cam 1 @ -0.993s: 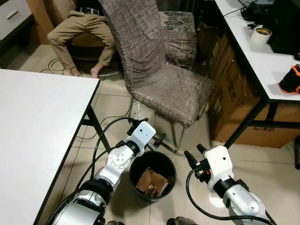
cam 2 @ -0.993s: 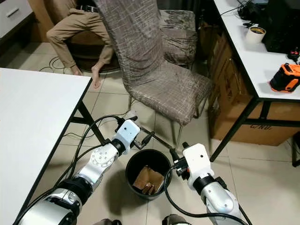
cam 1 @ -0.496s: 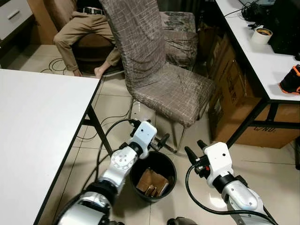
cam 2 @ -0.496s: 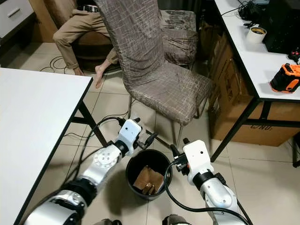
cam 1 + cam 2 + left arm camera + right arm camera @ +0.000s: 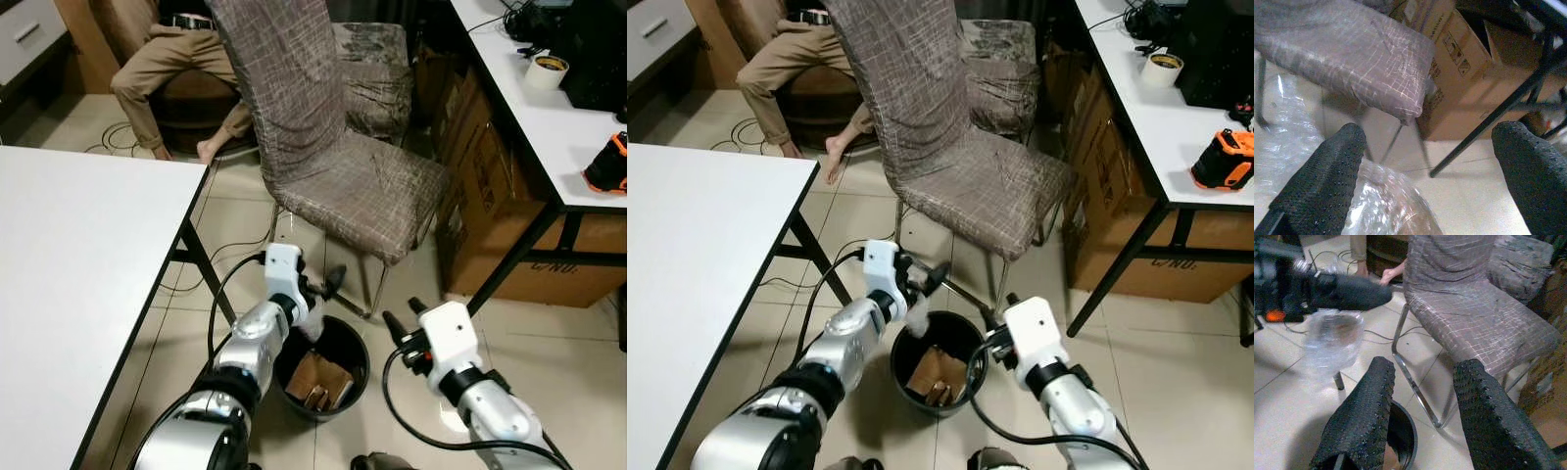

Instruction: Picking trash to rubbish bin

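Observation:
A black round rubbish bin [image 5: 359,340] stands on the tiled floor between my arms, with brown crumpled paper [image 5: 315,380] inside. My left gripper [image 5: 327,285] is over the bin's far rim, fingers spread wide and open. A crumpled piece of clear plastic [image 5: 1386,205] lies low between its fingers, close to one of them. That clear plastic [image 5: 1332,340] hangs just under the left gripper's black finger [image 5: 1354,291], above the bin's rim. My right gripper [image 5: 400,311] is beside the bin on the right, open with nothing between its fingers [image 5: 1364,416].
A fabric-covered chair [image 5: 333,157] stands right behind the bin, its metal legs close to it. A white table [image 5: 78,264] is at the left. A desk [image 5: 549,127] with cardboard boxes [image 5: 490,196] beneath is at the right. A person [image 5: 171,69] sits at the back. Cables [image 5: 225,255] lie on the floor.
My left wrist has turned and its white housing has drawn back toward the table, fingers still over the bin's far rim. The right gripper has barely shifted.

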`<state>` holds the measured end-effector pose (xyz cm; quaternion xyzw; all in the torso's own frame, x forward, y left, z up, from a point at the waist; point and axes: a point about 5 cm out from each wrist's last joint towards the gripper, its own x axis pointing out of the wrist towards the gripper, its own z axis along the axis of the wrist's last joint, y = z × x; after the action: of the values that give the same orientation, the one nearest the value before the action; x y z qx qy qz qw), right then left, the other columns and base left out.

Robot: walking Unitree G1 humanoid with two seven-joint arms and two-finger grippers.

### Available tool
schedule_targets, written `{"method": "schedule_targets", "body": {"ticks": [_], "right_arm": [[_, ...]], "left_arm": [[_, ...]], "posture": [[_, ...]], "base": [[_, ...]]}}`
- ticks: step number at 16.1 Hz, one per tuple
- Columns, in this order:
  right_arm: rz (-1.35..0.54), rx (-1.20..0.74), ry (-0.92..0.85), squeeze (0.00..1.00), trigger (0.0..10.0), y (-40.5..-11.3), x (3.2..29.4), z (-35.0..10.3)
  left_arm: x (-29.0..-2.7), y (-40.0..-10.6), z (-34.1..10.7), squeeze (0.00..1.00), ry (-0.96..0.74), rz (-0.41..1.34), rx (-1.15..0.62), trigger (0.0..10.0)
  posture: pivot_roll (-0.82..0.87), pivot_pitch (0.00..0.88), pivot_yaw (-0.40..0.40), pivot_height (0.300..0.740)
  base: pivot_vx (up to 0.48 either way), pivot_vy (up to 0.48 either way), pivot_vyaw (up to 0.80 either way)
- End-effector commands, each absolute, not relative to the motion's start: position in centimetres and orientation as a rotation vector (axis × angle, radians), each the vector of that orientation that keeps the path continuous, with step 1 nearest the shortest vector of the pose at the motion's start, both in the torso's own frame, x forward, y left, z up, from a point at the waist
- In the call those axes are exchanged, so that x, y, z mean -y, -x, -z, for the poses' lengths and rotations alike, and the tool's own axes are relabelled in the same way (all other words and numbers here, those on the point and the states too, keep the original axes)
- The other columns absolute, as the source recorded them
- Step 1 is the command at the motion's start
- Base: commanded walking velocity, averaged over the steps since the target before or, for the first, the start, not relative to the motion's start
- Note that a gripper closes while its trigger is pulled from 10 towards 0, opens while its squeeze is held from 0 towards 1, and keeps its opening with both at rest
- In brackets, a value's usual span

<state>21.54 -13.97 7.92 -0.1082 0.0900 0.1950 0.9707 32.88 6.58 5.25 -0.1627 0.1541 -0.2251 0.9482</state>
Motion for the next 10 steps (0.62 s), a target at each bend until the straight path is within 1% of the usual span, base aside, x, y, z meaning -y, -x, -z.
{"method": "schedule_targets", "body": {"ticks": [1, 3, 7, 10], "right_arm": [[-0.412, -0.171, 0.234, 0.00, 10.0, -21.6, 13.4, -7.8], [-0.467, -0.159, 0.274, 0.00, 10.0, -22.0, 12.7, -7.5], [-0.523, -0.149, 0.322, 0.00, 10.0, -23.4, 11.2, -6.1], [-0.567, -0.151, 0.372, 0.00, 10.0, -24.1, 10.3, -5.2]], "left_arm": [[-6.2, -32.8, -5.1, 0.00, 0.407, 0.459, -0.365, 10.0], [-6.0, -33.1, -5.4, 0.00, 0.470, 0.448, -0.376, 10.0], [-5.6, -33.3, -6.0, 0.00, 0.548, 0.476, -0.385, 10.0], [-5.5, -33.5, -6.7, 0.00, 0.638, 0.481, -0.380, 10.0]], "posture": [[-0.25, 0.127, 0.051, 0.740], [-0.24, 0.132, 0.053, 0.740], [-0.23, 0.132, 0.055, 0.740], [-0.21, 0.132, 0.050, 0.740]], "base": [[0.000, 0.000, 0.00], [0.000, 0.000, 0.00], [0.000, 0.000, 0.00], [0.000, 0.000, 0.00]]}}
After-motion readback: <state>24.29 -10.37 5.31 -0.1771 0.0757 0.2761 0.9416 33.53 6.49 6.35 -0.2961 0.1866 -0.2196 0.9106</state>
